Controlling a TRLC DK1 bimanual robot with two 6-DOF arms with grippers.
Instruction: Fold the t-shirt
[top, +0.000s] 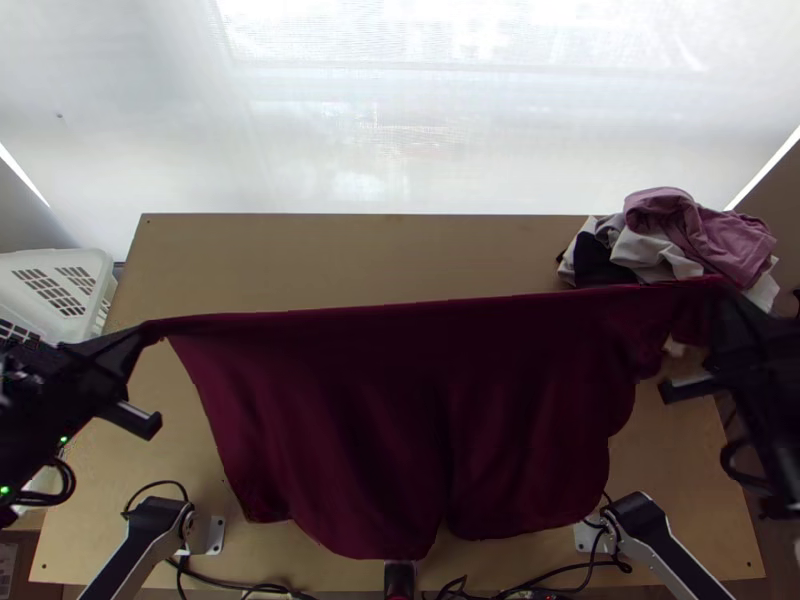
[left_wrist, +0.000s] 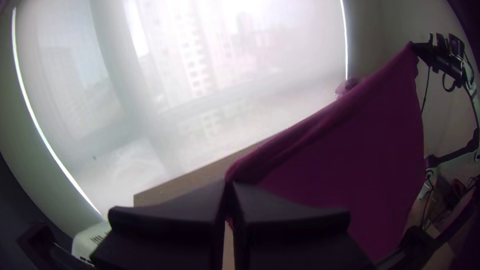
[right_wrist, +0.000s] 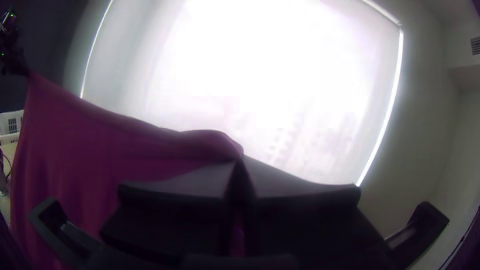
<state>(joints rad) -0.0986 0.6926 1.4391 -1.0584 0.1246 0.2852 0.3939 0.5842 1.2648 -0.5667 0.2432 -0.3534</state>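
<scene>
The table (top: 380, 250) is light wood with a plain top, small dark holes near its corners, and a straight far edge facing a broad, pale blind (top: 400, 120). Daylight comes through the blind, with tall buildings (left_wrist: 195, 55) faintly visible beyond it in the left wrist view, and bright strips of light run down its sides. Grey walls (right_wrist: 425, 125) stand to either side, and a slatted vent (right_wrist: 475, 46) is set high up in the right wrist view. Just beside the table's left edge, in the top view, is a white basket (top: 75, 270) with slotted sides. On the far right corner of the table lies a bunched pile (top: 690, 235) of pink, white, grey and black clothes. Black cables (top: 220, 581) trail along the near edge, between the arms' bases. The dark red shirt (top: 400, 410) is stretched wide between the grippers across the middle of the table, its upper edge nearly straight and the rest hanging in soft folds towards the near edge; whether its lower part touches the wood, I cannot tell. The left gripper (top: 150, 330) is clamped on one upper end of the shirt, and the right gripper (top: 718, 286) pinches the opposite end, near the pile.
</scene>
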